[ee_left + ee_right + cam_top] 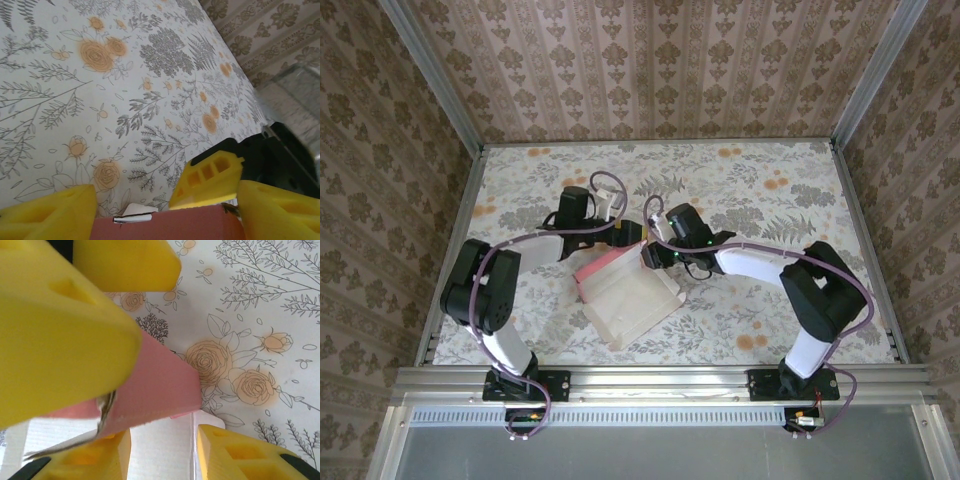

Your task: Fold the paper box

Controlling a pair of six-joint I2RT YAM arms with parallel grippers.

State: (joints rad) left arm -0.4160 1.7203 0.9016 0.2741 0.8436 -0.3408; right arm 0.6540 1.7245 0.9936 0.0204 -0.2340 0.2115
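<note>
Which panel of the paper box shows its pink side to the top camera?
The far panel, beside the left gripper and the right gripper; the larger near panel shows its pale inside.

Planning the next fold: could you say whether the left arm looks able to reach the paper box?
Likely yes: the open left gripper straddles the pink wall of the paper box, nothing between.

paper box (630,300) | look: thin card, salmon-pink outside, pale whitish inside, creased | state: partly folded, top open | pose: askew; pink wall raised on its 11 o'clock side, pale panel flat toward 5 o'clock; low side walls possibly up, unclear | place: mid-counter (770,190), slightly toward 6 o'clock
</note>
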